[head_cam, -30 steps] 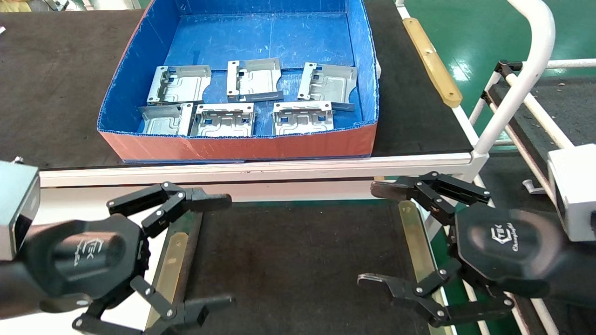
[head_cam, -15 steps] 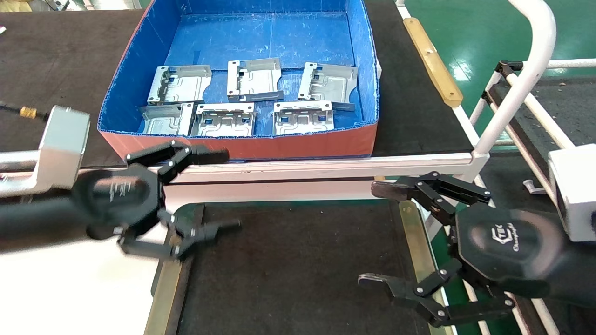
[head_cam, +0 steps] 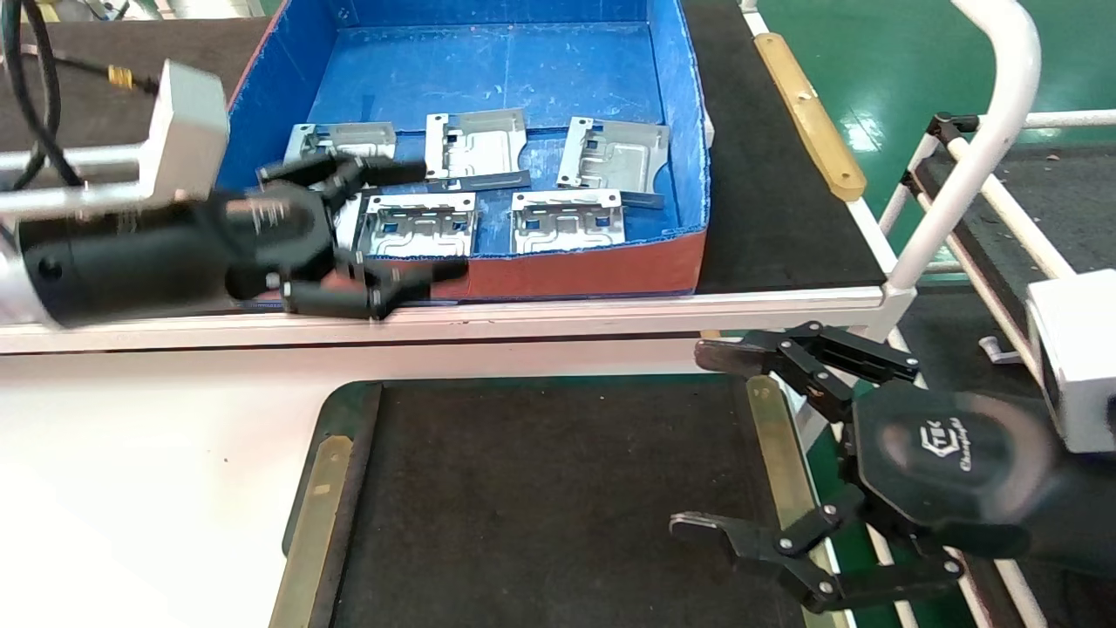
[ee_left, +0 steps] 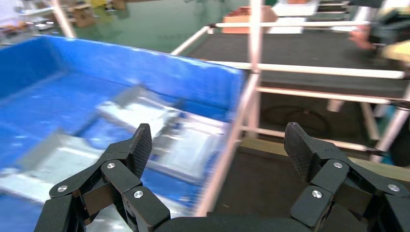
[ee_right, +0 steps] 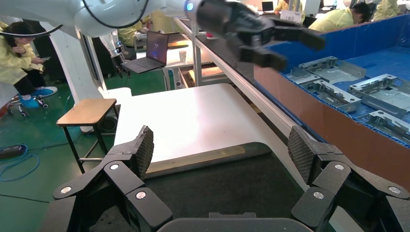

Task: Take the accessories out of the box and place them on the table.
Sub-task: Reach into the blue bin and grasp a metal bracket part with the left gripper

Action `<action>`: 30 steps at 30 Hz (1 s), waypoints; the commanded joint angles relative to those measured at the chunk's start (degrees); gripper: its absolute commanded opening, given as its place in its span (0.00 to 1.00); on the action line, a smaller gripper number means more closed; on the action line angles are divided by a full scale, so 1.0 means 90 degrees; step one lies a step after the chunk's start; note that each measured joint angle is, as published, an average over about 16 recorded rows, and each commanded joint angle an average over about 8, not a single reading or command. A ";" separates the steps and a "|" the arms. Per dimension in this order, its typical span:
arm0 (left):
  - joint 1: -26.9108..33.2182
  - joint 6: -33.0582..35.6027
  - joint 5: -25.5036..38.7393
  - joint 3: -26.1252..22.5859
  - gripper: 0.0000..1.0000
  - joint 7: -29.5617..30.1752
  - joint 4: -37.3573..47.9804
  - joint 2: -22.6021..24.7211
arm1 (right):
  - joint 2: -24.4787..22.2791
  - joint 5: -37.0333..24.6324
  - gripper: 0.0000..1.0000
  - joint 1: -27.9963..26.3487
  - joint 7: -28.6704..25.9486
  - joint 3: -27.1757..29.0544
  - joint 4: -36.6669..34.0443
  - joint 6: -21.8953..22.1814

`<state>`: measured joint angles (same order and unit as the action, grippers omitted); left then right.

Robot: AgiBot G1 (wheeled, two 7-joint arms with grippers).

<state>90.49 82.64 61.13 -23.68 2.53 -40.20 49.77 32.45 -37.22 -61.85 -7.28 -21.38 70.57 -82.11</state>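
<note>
Since a moment ago, my left gripper (head_cam: 418,222) has moved level from the dark matted table (head_cam: 558,506) to the front left corner of the blue corrugated-plastic box (head_cam: 567,266), fingers spread wide, holding nothing. Six shiny silver stamped-metal bracket plates (head_cam: 567,221) lie inside the box. My right gripper (head_cam: 706,440) hangs open and empty at the table's right edge.

Left gripper (ee_left: 220,150): black, two ribbed finger pads (ee_left: 141,147) spread wide apart, nothing between them. Large blue corrugated-plastic box (ee_left: 193,79): beyond the gripper, its corner wall ahead. Shiny silver stamped sheet-metal plates (ee_left: 138,108): blurred, lying flat on the box floor, count unclear. White tubular frame (ee_left: 254,72): just beside the box corner. Dark matted surface (ee_left: 261,181): beside the box, below the frame.
</note>
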 commanded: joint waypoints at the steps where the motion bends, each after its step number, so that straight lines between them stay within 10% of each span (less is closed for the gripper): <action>1: 0.0219 -0.0056 0.0106 -0.0026 1.00 -0.0151 0.0307 0.0132 | 0.0000 0.0000 1.00 0.0000 0.0000 0.0000 0.0000 0.0000; 30: 0.2337 -0.2950 0.1541 -0.0668 1.00 -0.0793 0.4074 0.2168 | 0.0000 0.0000 1.00 0.0000 0.0000 0.0000 0.0000 0.0000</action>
<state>111.14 56.78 74.60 -29.43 -5.04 -4.21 68.89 32.45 -37.21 -61.85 -7.28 -21.39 70.57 -82.11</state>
